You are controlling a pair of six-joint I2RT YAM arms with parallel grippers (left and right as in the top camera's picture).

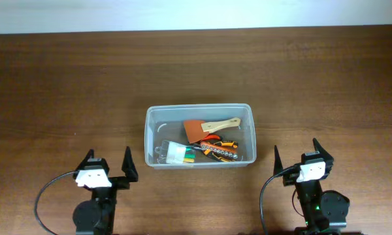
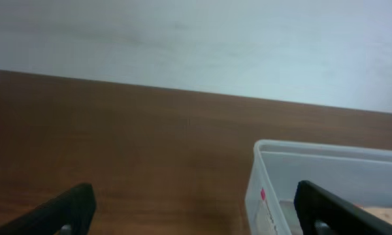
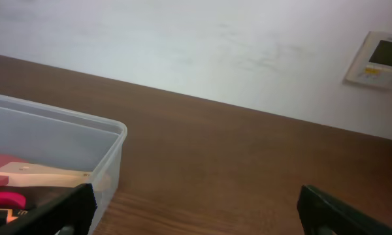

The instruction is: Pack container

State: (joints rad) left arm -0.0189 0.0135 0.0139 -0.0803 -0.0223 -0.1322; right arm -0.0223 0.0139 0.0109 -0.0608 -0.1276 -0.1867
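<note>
The clear plastic container [image 1: 199,109] sits at the table's middle. Inside lie a scraper with an orange blade and pale wooden handle [image 1: 209,128], an orange-and-black tool [image 1: 221,148] and a clear packet of small items [image 1: 175,153]. My left gripper [image 1: 108,163] is open and empty, near the front edge, left of the container's near left corner [image 2: 264,189]. My right gripper [image 1: 296,152] is open and empty, right of the container's near right corner [image 3: 111,140]. The scraper handle also shows in the right wrist view [image 3: 42,175].
The brown wooden table [image 1: 65,91] runs to a pale wall at the back. A white wall panel with a screen [image 3: 379,59] hangs at the far right in the right wrist view.
</note>
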